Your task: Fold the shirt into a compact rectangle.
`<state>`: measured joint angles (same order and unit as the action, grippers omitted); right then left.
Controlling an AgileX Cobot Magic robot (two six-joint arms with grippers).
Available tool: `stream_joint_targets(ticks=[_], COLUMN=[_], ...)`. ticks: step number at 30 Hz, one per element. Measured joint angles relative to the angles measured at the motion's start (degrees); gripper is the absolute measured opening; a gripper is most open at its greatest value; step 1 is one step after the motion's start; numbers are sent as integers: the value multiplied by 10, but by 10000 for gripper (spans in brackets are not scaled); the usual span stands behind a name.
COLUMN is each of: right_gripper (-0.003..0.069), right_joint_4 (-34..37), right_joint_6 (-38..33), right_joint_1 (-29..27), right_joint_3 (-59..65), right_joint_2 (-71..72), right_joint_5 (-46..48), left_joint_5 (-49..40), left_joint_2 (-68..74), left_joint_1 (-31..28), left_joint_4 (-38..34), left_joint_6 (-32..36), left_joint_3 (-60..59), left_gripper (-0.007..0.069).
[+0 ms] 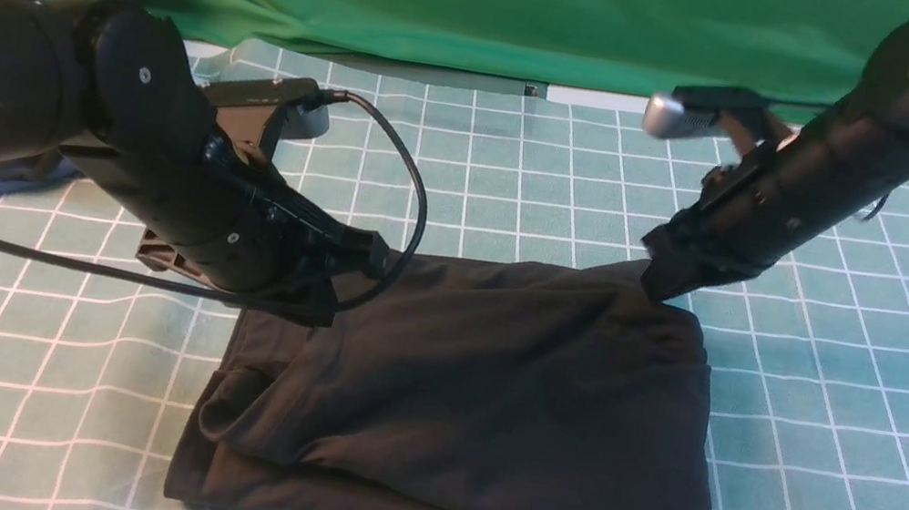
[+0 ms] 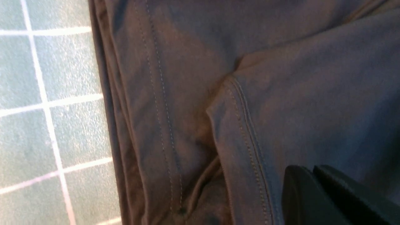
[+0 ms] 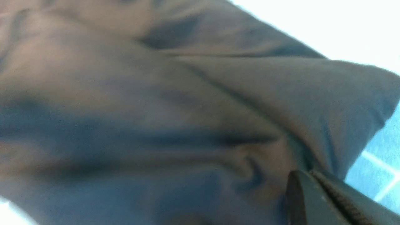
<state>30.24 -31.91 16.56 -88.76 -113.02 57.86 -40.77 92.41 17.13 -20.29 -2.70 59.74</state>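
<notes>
Nearest me, the shirt lies folded on the checked cloth. My left gripper is shut and empty above it, and my right gripper pinches its far right corner. Final fold, I judge: carry that corner toward me.

the front view looks forward and down from between the arms over the whole counter. both wrist views sit very near the black shirt, which all three views share.
</notes>
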Motion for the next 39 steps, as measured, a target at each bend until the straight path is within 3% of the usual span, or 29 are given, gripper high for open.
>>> stream_joint_targets(ticks=[9,14,22,29,39], right_gripper=[12,11,11,11,12], right_joint_4=[-2,-14,-18,-20,-26], right_joint_6=[-31,-28,-19,-11,3], right_joint_1=[0,0,0,-3,-47], right_joint_3=[78,111,111,111,111], right_joint_2=[56,16,-20,13,214], right_joint_5=[-14,-128,-214,-195,-83], left_joint_5=[-11,-14,-28,-40,-78], left_joint_2=[0,0,0,-17,-145], left_joint_1=[0,0,0,0,0], left_joint_4=[-1,-5,-21,-18,9], left_joint_6=[1,1,4,12,8], left_joint_3=[0,0,0,0,0], left_gripper=[7,7,7,7,7])
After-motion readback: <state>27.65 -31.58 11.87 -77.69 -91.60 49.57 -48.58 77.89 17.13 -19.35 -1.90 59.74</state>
